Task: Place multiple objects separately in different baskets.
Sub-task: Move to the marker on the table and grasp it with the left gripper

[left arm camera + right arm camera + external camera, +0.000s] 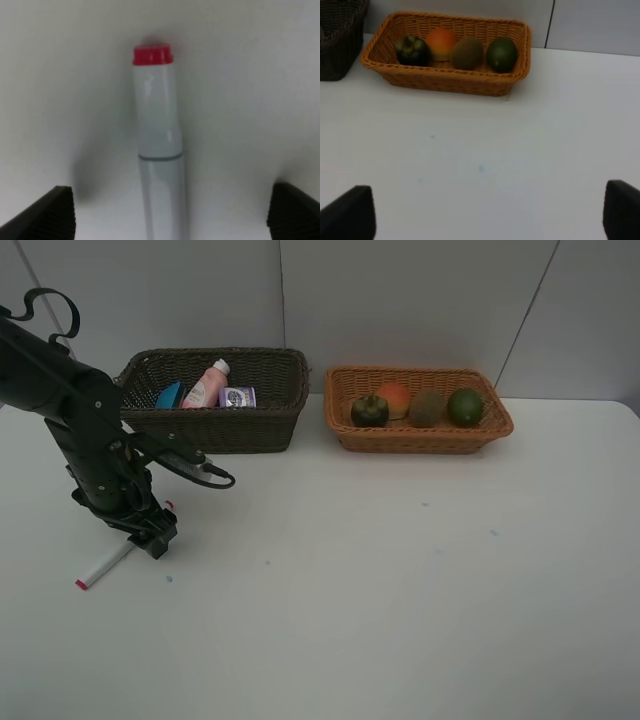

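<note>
1. The left claw (152,538) stands low over the white marker (103,567), with its jaws wide apart and nothing held.
2. The marker lies flat on the surface (400,620), near left, with its red tip pointing away from the claw.
3. The right claw (485,220) is also apart and empty.
4. The dark basket (215,400) and the orange basket (418,408) already hold the other items.
5. Risk: the round marker may roll or slip if the jaws close off centre.

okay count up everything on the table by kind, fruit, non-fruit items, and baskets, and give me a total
Fruit: 4, the mangosteen, orange-red fruit, kiwi, green fruit
Non-fruit items: 4, the marker, pink bottle, blue block, purple-lidded tub
Baskets: 2, the dark brown basket, orange basket
Total: 10
</note>
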Tool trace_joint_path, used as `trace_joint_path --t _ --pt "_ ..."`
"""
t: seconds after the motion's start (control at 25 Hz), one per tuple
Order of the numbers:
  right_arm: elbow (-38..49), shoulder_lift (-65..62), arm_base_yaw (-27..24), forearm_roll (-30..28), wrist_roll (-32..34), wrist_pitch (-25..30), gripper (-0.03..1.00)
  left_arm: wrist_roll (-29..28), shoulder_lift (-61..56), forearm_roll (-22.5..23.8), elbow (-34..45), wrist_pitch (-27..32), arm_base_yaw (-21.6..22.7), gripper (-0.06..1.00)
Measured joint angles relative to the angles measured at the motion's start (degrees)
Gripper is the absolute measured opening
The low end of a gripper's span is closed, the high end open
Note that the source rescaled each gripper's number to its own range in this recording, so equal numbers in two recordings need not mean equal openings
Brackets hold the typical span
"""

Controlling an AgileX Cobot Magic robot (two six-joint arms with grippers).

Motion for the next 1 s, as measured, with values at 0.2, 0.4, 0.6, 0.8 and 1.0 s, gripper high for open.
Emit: trace_joint_path --t 0.2,0.4,0.6,0.8,1.0 --pt "0.0 0.0 0.0 0.0 0.0 0.0 0.99 0.5 0.5 -0.1 -0.4 0.4 0.0 0.98" --pt "0.0 0.0 0.0 0.0 0.0 0.0 0.99 0.6 0.5 -0.2 -0.4 0.3 0.1 0.98" --pt "0.0 0.0 0.0 0.0 0.0 0.0 0.99 0.6 0.6 -1.0 -0.4 -1.3 0.1 0.66" --pt "0.0 0.0 0.0 0.0 0.0 0.0 0.99 0.6 0.9 -1.4 -0.4 -3.1 0.1 0.04" --pt "0.0 0.0 0.0 0.0 0.0 0.0 0.99 0.3 0.9 -1.4 -0.4 -3.2 0.1 0.00"
